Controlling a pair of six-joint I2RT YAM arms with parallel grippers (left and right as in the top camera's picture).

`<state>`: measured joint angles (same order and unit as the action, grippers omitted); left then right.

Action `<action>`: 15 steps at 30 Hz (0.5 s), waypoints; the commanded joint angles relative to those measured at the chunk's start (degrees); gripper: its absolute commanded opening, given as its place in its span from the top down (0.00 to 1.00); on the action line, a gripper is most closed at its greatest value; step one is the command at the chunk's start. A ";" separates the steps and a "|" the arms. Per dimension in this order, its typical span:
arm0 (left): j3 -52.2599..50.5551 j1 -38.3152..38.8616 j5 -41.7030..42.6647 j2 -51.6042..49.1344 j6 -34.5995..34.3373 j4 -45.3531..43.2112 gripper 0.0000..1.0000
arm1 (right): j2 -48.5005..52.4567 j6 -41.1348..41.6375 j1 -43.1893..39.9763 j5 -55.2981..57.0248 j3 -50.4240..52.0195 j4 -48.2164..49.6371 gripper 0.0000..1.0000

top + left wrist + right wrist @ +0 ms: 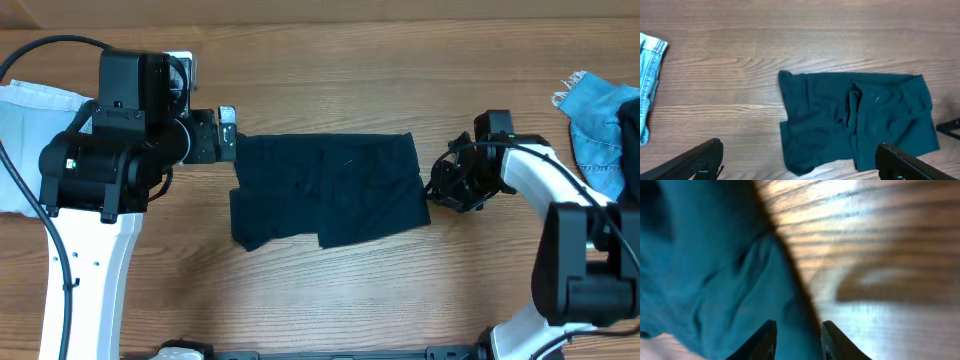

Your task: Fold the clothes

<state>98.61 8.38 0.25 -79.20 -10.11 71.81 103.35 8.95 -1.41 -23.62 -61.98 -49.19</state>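
Close against the right wrist camera, two dark fingers [765,342] of the right gripper [797,336] are seen drawn near together, and the right-hand edge of the dark teal garment [330,190] is pinched between them. From overhead, the garment is seen spread in the middle of the wooden table [330,70], roughly rectangular, with one layer lapped over another and an uneven lower edge. It is touched by the right gripper only at its right side. The left gripper [226,133] is held high above the table, its fingers spread wide with nothing between them. A pale blue piece [25,140] is laid at the table's left edge, partly hidden by the left arm. A brighter blue denim piece [600,135] is laid at the far right, well apart from the garment.
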 commanded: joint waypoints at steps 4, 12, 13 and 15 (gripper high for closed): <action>0.13 -0.09 5.57 -0.20 -2.34 -6.75 0.00 | -5.55 0.26 1.64 -0.09 -1.70 -2.69 0.84; 0.13 -0.09 7.30 -0.20 -2.38 -8.85 0.00 | -5.22 3.61 6.71 1.29 6.21 6.75 0.90; 0.13 -0.09 7.30 -0.20 -2.38 -8.76 0.00 | -5.18 3.56 6.71 1.62 7.56 7.58 0.90; 0.13 -0.09 7.30 -0.20 -2.38 -8.39 0.00 | -5.18 3.58 6.71 3.80 10.56 9.40 0.90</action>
<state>98.61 8.38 6.72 -79.20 -11.90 63.20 98.54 11.60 5.34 -22.50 -54.46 -41.45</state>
